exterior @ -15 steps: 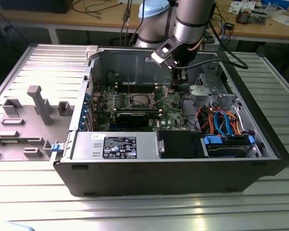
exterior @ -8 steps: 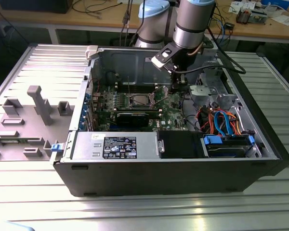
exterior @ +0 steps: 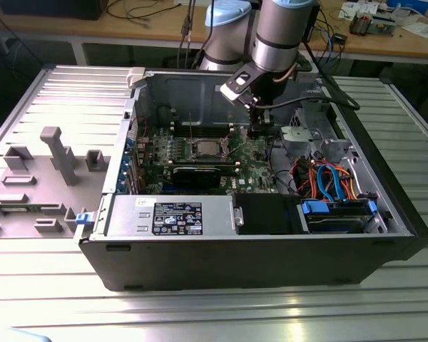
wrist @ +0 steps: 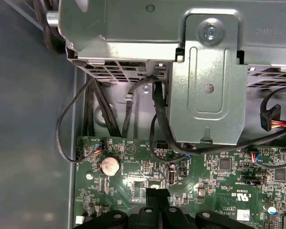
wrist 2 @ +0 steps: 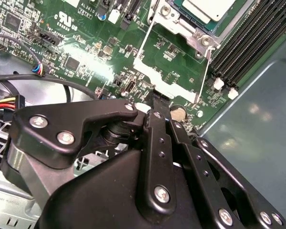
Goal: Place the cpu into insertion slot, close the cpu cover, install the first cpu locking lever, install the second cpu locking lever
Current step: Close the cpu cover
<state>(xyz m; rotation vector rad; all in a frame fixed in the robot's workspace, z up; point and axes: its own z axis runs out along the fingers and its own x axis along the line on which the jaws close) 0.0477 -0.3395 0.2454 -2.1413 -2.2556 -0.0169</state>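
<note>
The cpu lies with its silver top up in the insertion slot on the green board; in the exterior view the cpu shows mid-board. The cpu cover, a thin silver frame, is swung open off the slot and stretches over the board, with green board showing through its window. A thin wire locking lever runs along its side. My gripper is shut, its tips right at the cover's free edge. It sits low over the board in the first wrist view, to the exterior view's right of the slot.
Black memory slots run beside the socket. A coin battery and black cables lie near the tips, under a metal drive cage. A power supply, a black panel and a drive bay fill the case front. Grey fixtures stand outside.
</note>
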